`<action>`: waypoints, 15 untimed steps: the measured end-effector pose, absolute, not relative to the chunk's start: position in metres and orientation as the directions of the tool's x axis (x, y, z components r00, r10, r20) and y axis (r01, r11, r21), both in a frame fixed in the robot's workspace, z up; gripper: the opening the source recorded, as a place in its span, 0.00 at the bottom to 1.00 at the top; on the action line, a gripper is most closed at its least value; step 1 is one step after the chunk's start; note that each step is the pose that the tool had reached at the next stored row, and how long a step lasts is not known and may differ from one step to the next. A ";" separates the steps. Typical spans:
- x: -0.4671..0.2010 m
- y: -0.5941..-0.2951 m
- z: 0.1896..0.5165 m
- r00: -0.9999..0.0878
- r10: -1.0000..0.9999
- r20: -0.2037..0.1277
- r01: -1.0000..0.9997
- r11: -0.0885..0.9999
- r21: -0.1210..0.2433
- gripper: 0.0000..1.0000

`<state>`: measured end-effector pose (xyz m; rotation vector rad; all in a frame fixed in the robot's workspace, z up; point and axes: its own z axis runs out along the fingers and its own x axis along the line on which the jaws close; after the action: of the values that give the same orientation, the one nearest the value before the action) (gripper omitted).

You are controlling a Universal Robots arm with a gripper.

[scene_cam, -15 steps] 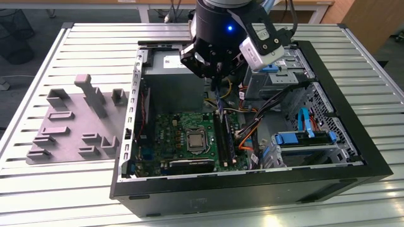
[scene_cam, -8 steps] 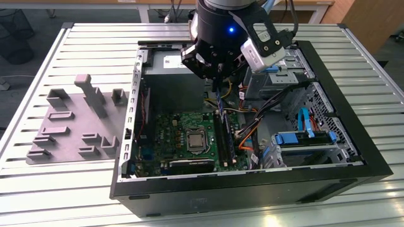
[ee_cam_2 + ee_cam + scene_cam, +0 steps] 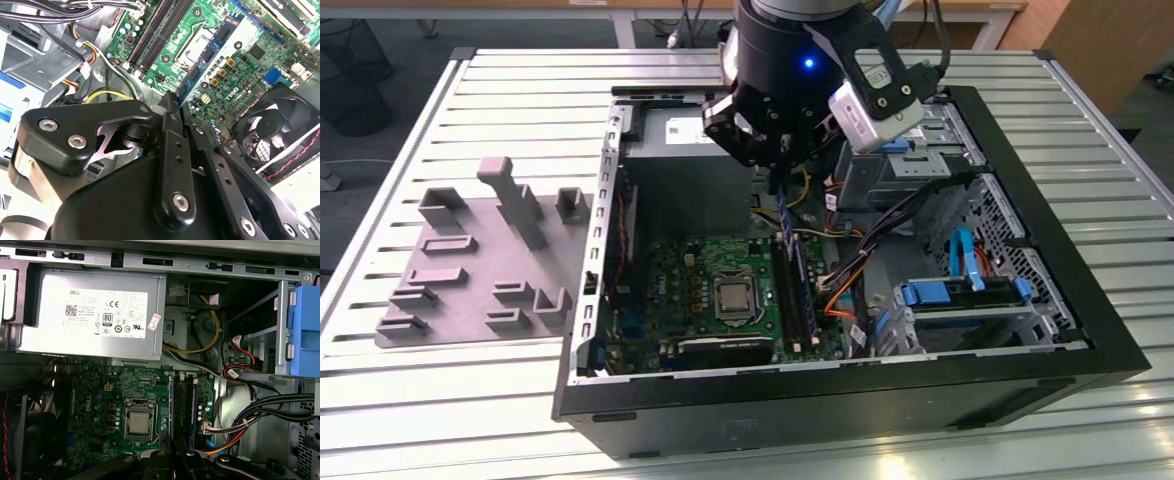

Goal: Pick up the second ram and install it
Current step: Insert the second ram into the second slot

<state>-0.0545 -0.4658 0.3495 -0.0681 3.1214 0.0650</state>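
Observation:
My gripper (image 3: 781,178) hangs over the open computer case, above the far end of the motherboard (image 3: 707,285). It is shut on the second ram (image 3: 785,212), a thin blue-green stick seen edge-on that runs out below the fingers toward the long black memory slots (image 3: 795,295). The stick is above the slots and roughly in line with them, clear of the board. In the first wrist view the slots (image 3: 181,405) lie straight ahead of the fingertips (image 3: 186,456). The second wrist view shows a black finger (image 3: 170,135) with the slots (image 3: 150,35) beyond it.
A grey fixture plate (image 3: 480,270) with raised blocks lies on the table at the exterior view's left. Inside the case are the silver power supply (image 3: 90,315), the processor socket (image 3: 139,421), bundled cables (image 3: 854,270), blue drive bays (image 3: 961,295) and a fan (image 3: 272,135).

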 end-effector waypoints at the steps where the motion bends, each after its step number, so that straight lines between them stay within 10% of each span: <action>1: -0.055 -0.466 0.349 -0.999 -0.043 -0.020 -0.044 0.998 0.041 0.14; 15: -0.048 -0.470 0.331 -1.000 -0.025 -0.010 -0.025 0.999 0.041 0.14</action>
<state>-0.0481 -0.4695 0.3308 -0.0394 3.1307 0.0646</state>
